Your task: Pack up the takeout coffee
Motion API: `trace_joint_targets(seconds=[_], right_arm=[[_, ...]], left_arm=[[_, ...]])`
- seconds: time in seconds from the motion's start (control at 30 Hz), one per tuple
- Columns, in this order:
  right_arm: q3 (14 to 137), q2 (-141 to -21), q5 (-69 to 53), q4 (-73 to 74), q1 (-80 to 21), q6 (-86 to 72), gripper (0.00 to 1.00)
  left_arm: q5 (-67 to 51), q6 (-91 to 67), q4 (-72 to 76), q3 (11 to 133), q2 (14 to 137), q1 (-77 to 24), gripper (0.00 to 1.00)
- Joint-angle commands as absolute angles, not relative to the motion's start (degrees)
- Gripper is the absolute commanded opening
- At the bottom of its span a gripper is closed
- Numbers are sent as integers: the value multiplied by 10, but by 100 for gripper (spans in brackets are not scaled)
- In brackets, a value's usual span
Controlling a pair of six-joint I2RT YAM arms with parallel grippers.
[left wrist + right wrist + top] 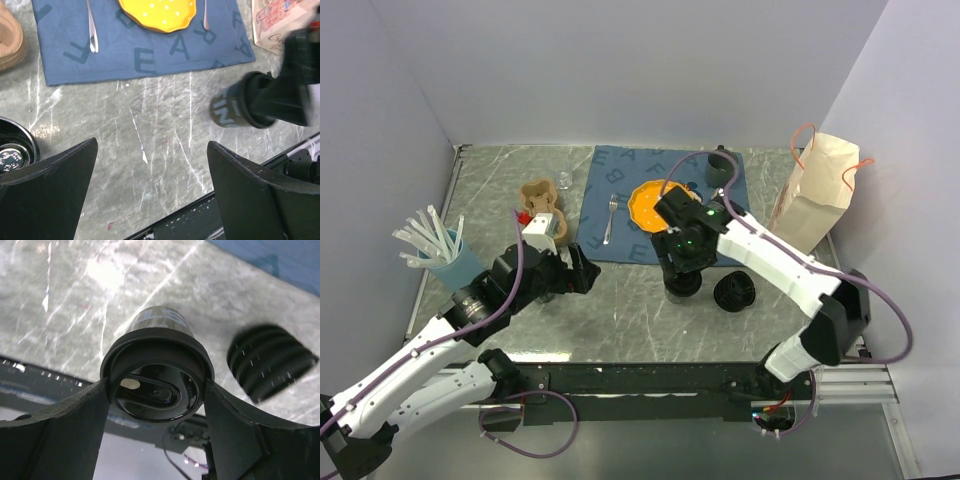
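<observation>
Small black tapered cup (156, 345) stands upright between right claw (155, 392) fingers, gripped at its rim; ribbed lid (270, 362) at 3 o'clock. Left claw (152, 150) gapes wide.

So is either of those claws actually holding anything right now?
Yes: the right gripper pinches the black cup by its top rim, one finger on each side. The left gripper is open and empty.
</observation>
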State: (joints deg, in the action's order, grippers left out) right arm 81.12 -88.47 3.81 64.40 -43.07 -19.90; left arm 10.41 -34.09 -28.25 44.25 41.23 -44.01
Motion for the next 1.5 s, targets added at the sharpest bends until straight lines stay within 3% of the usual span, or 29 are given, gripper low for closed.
trace_joint_targets(seconds=[0.0,0.67,0.83,1.1,1.47], right_arm=[[817,-824,49,697,-415,-222,62],[789,-726,114,700,-71,-216,60],[788,-727,110,691,-35,-213,60],[687,-685,139,663,26,-269,60],[557,-673,85,581,86,-304,59]], left_arm=[[107,-328,-247,444,412,-439,97],[93,-309,-257,454,413,-439,97],[95,-307,-258,453,414,-439,97],[91,-304,-253,454,421,-439,97],[94,-306,-258,454,420,-439,97]])
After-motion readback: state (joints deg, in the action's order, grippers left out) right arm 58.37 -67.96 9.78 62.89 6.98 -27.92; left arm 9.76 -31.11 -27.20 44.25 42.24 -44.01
